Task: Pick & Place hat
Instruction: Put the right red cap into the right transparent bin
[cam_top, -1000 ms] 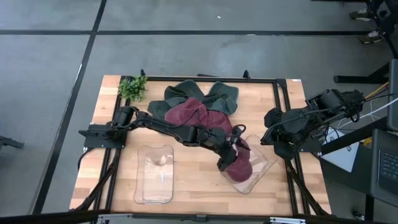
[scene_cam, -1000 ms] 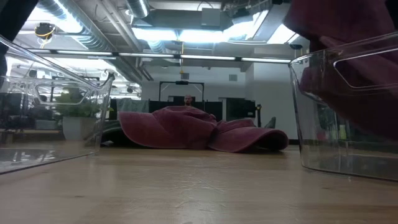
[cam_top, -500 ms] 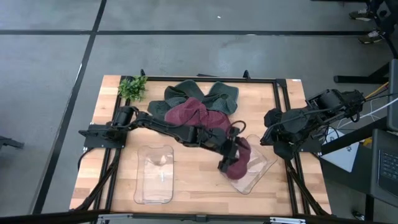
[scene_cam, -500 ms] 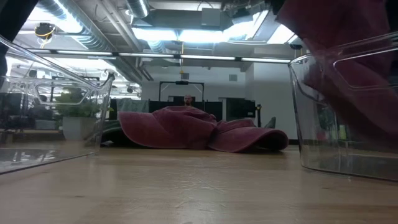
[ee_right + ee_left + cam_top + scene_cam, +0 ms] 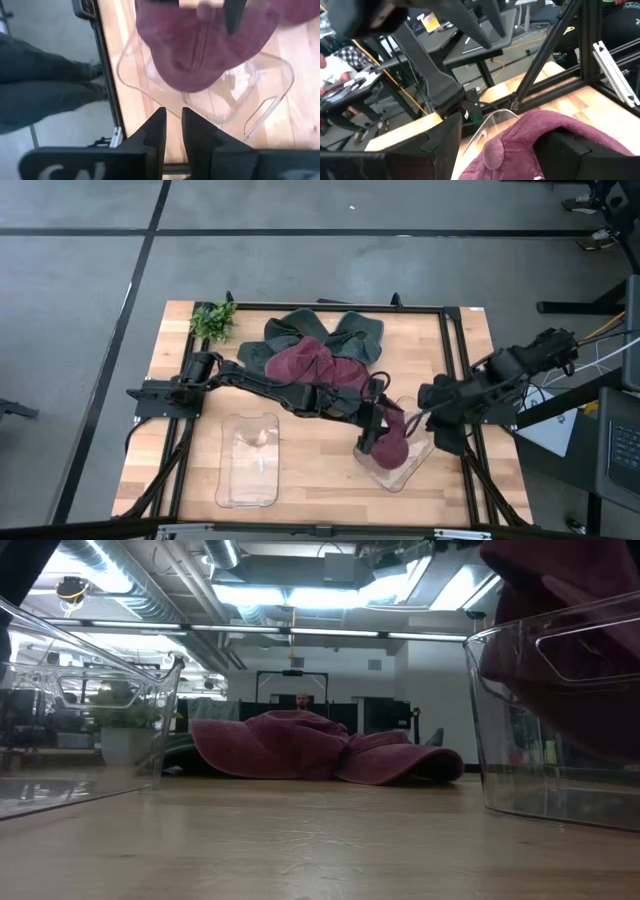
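Observation:
A maroon hat (image 5: pixel 398 442) sits partly inside the right clear bin (image 5: pixel 425 450), and its upper part rises above the rim (image 5: pixel 560 580). My left gripper (image 5: pixel 376 436) reaches over that bin and is partly open, with the hat's crown (image 5: pixel 535 140) and its top button between the fingers. My right gripper (image 5: pixel 432 412) hangs above the bin's right edge, pointing steeply down. Its fingers (image 5: pixel 157 132) are a narrow gap apart with nothing between them. From there the hat (image 5: pixel 200 45) and the bin (image 5: pixel 260 105) show below. My left gripper comes at the hat nearly level from the table's left. The crown's cloth lies against one finger (image 5: pixel 570 150). Bare table and the bin's rim show between the hat and the other finger (image 5: pixel 442 145), so the hat is not pinched. The hat's lower part is in the bin.
A pile of other hats, maroon (image 5: pixel 310 362) and dark green (image 5: pixel 335 330), lies at the table's far middle. A second clear bin (image 5: pixel 248 460) stands near the front left and a small plant (image 5: pixel 213 320) at the far left corner. A person's legs (image 5: pixel 40 85) show beside the table's front edge.
My right gripper has come down and moved toward the right bin. My left gripper has rolled a little over the bin. The hat has drawn together and shifted slightly toward the table's right within the bin.

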Controlling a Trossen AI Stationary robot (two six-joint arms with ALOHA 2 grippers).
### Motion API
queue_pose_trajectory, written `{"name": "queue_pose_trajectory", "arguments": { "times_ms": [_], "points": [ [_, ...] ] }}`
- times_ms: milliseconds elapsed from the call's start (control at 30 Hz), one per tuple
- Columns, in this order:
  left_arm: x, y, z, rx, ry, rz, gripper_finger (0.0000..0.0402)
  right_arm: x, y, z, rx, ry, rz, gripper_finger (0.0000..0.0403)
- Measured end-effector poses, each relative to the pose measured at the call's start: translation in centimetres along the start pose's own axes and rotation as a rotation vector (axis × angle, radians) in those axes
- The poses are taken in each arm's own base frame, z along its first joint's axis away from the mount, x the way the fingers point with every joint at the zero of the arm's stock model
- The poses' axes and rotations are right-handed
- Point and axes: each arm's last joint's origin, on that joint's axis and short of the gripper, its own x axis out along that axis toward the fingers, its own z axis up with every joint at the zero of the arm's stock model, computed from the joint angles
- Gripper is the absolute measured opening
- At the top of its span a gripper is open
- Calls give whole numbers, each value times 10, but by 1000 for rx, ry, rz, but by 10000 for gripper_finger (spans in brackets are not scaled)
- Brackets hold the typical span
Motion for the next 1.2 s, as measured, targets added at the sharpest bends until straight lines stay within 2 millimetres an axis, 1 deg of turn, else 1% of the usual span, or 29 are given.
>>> {"name": "queue_pose_trajectory", "arguments": {
  "times_ms": [67, 167, 300, 433, 500, 567, 667, 733, 900, 1100, 1200],
  "points": [
    [0, -1, 0, -4, 6, 13, 225, 8, 0, -5, 10, 9, -17, 78],
    [0, -1, 0, -6, 11, 29, 224, 20, 3, -9, 44, -35, -27, 105],
    [0, 1, 0, -10, 18, 55, 225, 40, 7, -10, 99, -92, -29, 155],
    [0, 1, 0, -10, 19, 58, 224, 58, 5, -12, 136, -116, -48, 215],
    [0, 1, 0, -10, 19, 58, 224, 63, 3, -14, 146, -141, -94, 238],
    [0, 1, 0, -12, 20, 58, 224, 68, 1, -15, 156, -181, -145, 251],
    [0, 1, 0, -50, 20, 63, 226, 74, -3, -17, 161, -213, -199, 256],
    [0, 2, 0, -68, 27, 87, 225, 75, -2, -16, 150, -225, -193, 254],
    [0, 4, -1, -70, 46, 132, 222, 75, 0, -14, 121, -253, -178, 248],
    [0, 3, -1, -83, 44, 128, 222, 74, -1, -12, 118, -328, -234, 248],
    [0, 3, -1, -88, 40, 119, 222, 74, -1, -12, 110, -328, -237, 243]
  ]
}}
